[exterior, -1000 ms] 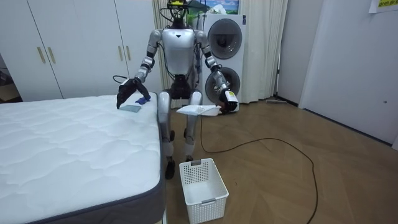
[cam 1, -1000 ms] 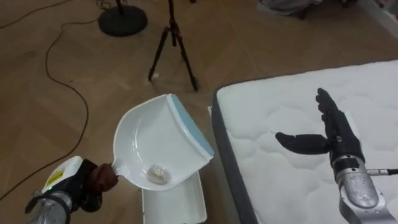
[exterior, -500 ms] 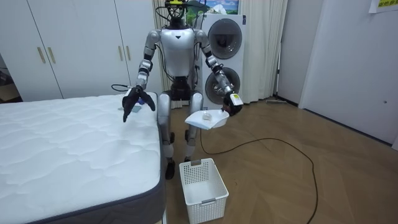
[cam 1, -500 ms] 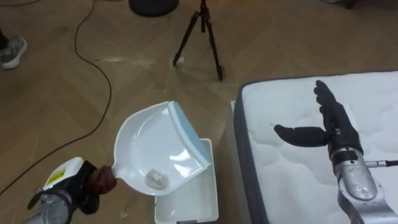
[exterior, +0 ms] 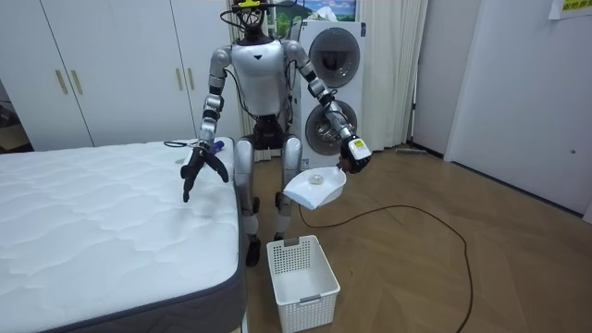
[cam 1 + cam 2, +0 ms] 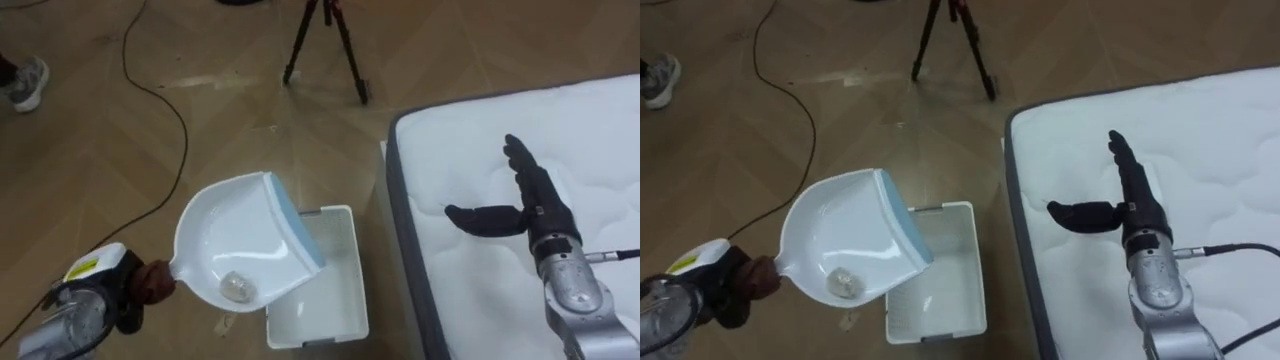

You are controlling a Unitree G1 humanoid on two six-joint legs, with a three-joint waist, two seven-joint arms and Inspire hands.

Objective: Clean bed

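My left hand (image 6: 125,290) is shut on the handle of a white dustpan (image 6: 235,230) with a blue front lip. A small crumpled pale scrap (image 6: 236,288) lies in the pan near the handle. The pan hangs tilted over the left side of a white slatted basket (image 6: 358,270) on the floor. My right hand (image 6: 525,205) is open, fingers straight, just above the white quilted mattress (image 6: 600,130) near its corner. In the room view I stand by the bed's corner (image 5: 102,222), the dustpan (image 5: 314,188) above the basket (image 5: 302,268).
A black tripod (image 6: 325,40) stands on the wooden floor beyond the basket, and a dark cable (image 6: 160,80) crosses the floor at left. A person's shoe (image 6: 25,80) is at the far left. A small blue thing (image 5: 215,145) lies on the bed's corner.
My left hand has moved only a little, with the dustpan still above the basket. My right hand has come lower over the bed's corner. The head camera has shifted.
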